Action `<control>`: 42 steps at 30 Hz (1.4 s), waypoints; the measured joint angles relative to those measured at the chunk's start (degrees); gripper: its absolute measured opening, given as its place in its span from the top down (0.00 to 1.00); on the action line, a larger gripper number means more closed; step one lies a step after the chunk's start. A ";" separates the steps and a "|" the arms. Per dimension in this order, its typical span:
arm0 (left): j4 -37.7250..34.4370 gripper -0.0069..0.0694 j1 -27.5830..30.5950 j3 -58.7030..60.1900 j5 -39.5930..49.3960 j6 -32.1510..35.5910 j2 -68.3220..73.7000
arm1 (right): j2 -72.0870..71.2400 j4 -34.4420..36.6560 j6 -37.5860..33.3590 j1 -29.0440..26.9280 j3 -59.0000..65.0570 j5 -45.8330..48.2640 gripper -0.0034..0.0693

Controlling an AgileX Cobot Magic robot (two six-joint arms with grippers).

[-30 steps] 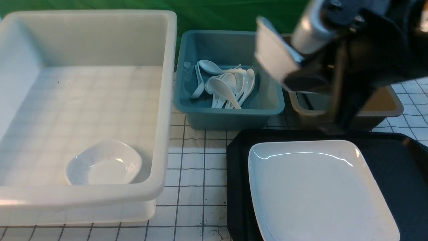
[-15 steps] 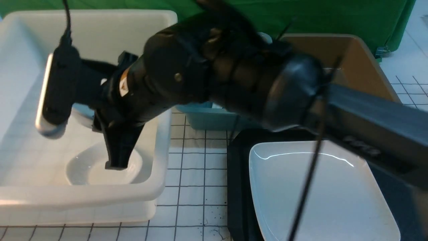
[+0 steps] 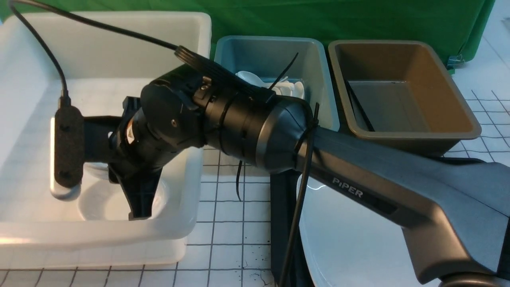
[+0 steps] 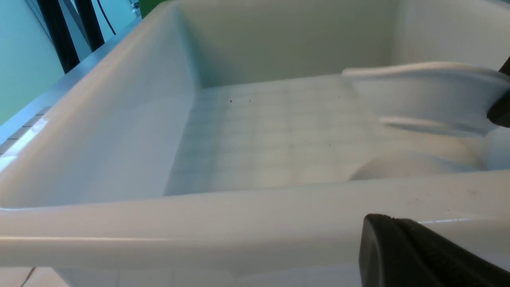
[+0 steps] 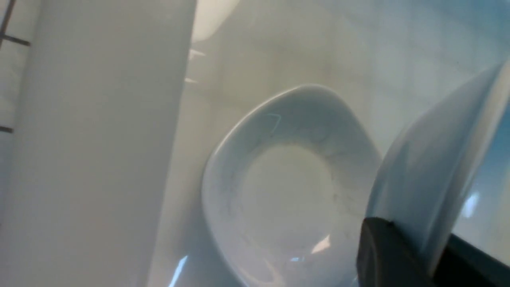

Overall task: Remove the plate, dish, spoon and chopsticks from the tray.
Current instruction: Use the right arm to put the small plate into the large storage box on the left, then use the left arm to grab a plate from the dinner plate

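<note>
My right gripper [image 3: 138, 201] reaches down into the white bin [image 3: 119, 233] and is shut on a small white dish [image 5: 438, 159], held tilted on its edge. Just below it a second dish [image 5: 287, 191] lies flat on the bin's floor. The big white plate [image 3: 350, 247] rests on the black tray [image 3: 281, 207], mostly behind my right arm. White spoons [image 3: 293, 87] lie in the blue bin. Black chopsticks [image 3: 358, 107] lean inside the brown bin. My left gripper [image 4: 388, 225] is shut and empty, low outside the white bin's near wall.
The blue bin [image 3: 275, 48] and the brown bin [image 3: 402, 131] stand side by side behind the tray. My right forearm [image 3: 358, 187] crosses over the tray and the gridded tabletop. A green cloth hangs at the back.
My right arm swung left from above the brown bin into the white bin, carrying the dish, and has sunk a little lower over the dish lying there.
</note>
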 joint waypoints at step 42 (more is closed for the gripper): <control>0.00 0.88 0.00 0.00 -0.05 0.00 0.00 | -56.61 -15.85 41.09 -26.81 37.11 26.80 0.91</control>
